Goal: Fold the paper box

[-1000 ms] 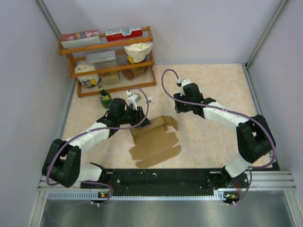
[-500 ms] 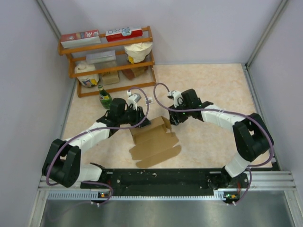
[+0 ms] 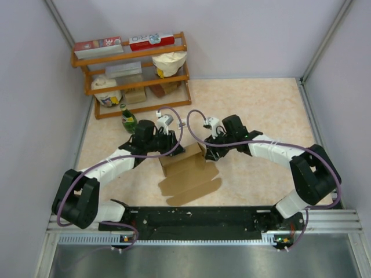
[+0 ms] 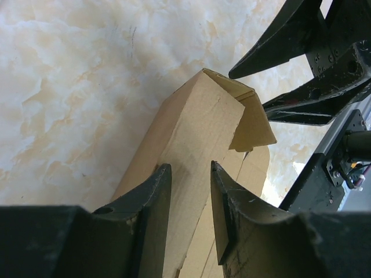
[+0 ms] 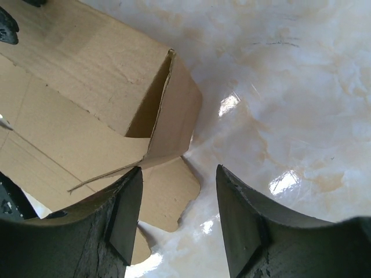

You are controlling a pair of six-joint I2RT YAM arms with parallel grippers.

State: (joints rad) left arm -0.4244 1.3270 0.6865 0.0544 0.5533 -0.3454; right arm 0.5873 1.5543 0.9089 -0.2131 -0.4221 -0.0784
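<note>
The paper box [image 3: 189, 176] is plain brown cardboard lying mid-table, with its far panel raised into a fold. My left gripper [image 3: 169, 149] is at the left end of that fold. In the left wrist view its jaws [image 4: 190, 174] stand narrowly apart, with the creased panel [image 4: 197, 121] between them, and are not pinching it. My right gripper [image 3: 207, 153] is at the box's far right end. In the right wrist view its jaws [image 5: 178, 171] are wide open and empty. They are over the table beside the open box end [image 5: 168, 116] and a rounded flap [image 5: 171, 194].
A wooden shelf [image 3: 95, 87] stands at the back left with red-and-white printed boxes [image 3: 152, 40] and a cream paper bag [image 3: 170, 61]. A green bottle [image 3: 128, 120] stands just left of my left arm. Walls close both sides.
My right gripper has moved left and nearer to the box's far right end, and the upright flap there has been pushed in. The left arm has not moved.
</note>
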